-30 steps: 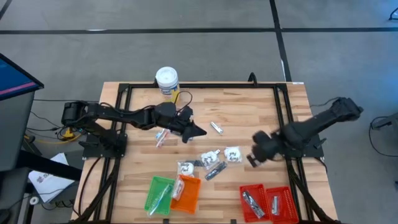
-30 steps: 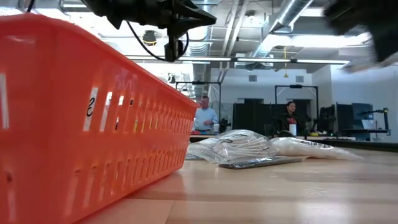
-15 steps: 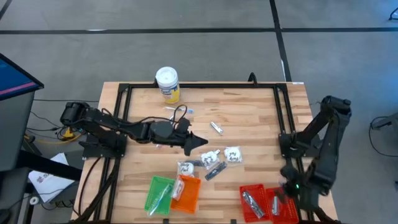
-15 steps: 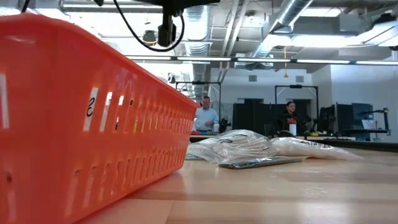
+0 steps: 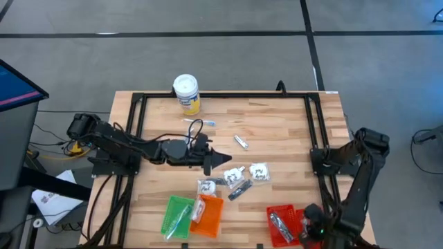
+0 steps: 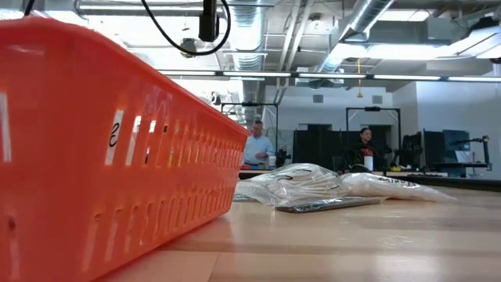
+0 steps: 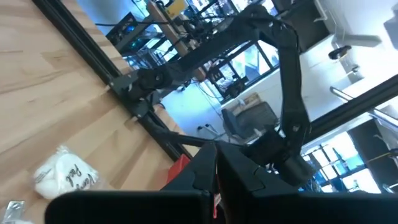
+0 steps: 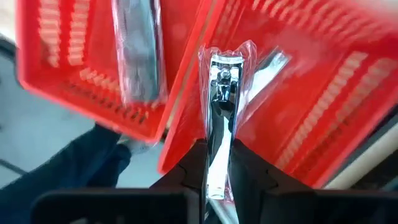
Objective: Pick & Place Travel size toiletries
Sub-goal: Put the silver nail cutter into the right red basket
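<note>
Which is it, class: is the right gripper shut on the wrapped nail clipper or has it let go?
Shut on it. In the right wrist view the right gripper pinches the clear-wrapped nail clipper between its fingers, above the red trays.

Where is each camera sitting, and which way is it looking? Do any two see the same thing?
High view: above the table, facing straight down; shows both arms and the left gripper.
Low view: at tabletop height, facing level past the orange tray and packets; only a dark arm part shows.
Left wrist view: faces across the table toward the right arm; own fingers below.
Right wrist view: faces the red trays; the right gripper holds a nail clipper.
Shared: the high and right wrist views both show the red trays.
</note>
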Action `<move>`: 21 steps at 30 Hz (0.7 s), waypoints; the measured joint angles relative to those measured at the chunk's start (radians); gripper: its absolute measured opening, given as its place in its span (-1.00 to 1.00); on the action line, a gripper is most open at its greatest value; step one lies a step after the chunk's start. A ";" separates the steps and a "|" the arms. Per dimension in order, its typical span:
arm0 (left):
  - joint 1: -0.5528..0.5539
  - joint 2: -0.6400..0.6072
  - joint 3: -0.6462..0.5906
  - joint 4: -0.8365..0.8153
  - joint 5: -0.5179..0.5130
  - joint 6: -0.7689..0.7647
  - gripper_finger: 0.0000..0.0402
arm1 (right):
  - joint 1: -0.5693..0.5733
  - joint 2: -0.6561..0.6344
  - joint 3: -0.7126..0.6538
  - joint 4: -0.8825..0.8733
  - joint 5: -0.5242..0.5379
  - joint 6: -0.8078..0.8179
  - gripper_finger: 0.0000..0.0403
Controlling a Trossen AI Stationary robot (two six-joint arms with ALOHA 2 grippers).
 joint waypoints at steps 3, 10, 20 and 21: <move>-0.001 0.000 0.000 0.014 -0.003 -0.015 -0.96 | -0.004 0.041 0.020 -0.028 -0.025 -0.001 -0.79; -0.002 0.000 0.000 0.025 -0.004 -0.017 -0.96 | -0.003 0.130 0.023 0.006 -0.093 0.002 -0.79; -0.002 0.000 0.000 0.025 -0.003 -0.016 -0.96 | -0.013 0.141 0.022 0.013 -0.131 -0.007 -0.58; -0.002 0.000 0.000 0.025 -0.003 -0.016 -0.96 | -0.013 0.140 0.024 0.008 -0.132 -0.011 -0.53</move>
